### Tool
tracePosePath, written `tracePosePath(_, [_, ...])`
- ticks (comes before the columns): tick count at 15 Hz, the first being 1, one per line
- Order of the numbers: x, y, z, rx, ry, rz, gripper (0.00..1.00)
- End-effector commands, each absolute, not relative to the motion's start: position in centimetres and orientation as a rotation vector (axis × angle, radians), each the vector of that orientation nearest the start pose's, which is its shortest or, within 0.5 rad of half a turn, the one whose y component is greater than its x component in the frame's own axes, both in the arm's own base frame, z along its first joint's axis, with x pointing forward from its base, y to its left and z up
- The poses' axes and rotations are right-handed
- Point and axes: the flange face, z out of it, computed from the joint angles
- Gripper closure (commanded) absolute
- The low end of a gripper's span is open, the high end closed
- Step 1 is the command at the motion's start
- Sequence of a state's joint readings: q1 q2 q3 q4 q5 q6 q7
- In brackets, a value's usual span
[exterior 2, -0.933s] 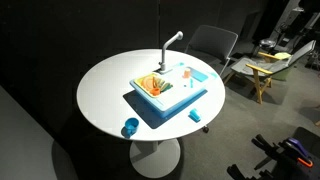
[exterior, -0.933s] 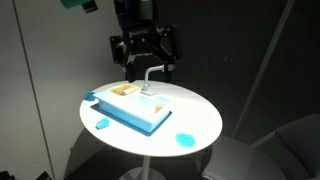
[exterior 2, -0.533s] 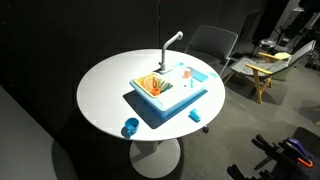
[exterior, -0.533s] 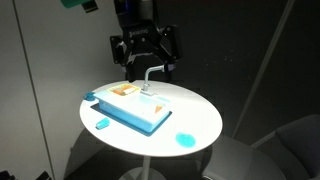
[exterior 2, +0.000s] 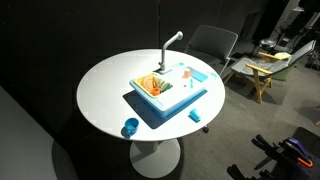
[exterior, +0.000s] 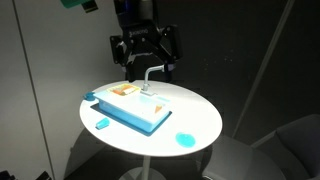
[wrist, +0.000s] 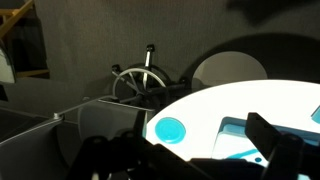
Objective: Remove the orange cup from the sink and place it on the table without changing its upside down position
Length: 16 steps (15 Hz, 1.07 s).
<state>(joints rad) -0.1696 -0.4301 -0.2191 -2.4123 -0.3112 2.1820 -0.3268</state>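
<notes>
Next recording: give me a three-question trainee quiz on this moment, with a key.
1. True or false: the gripper is down inside the sink.
2. Where is the round teal dish? A) in the sink B) on the table, apart from the sink C) on the floor
3. Fill in: the white faucet rises from the ___.
Key: 1 false, it hangs in the air above the table, holding nothing; 2 B; 3 sink.
</notes>
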Motion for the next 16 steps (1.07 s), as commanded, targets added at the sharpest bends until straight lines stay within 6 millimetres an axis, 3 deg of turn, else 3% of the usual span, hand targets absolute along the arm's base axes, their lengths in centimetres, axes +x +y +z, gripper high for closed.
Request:
tracePosePath(1, [39.9, -18.2, 48.6, -3.367, -0.174, -0.206, 0.00])
tracePosePath(9, [41.3, -17.7, 48.0, -3.355, -0.166, -0.184, 0.00])
tracePosePath(12, [43.4, -17.5, 48.3, -3.369, -0.212, -0.192, 0.00])
tracePosePath(16, [47.6, -17.4, 49.8, -3.360, -0.388, -0.224, 0.00])
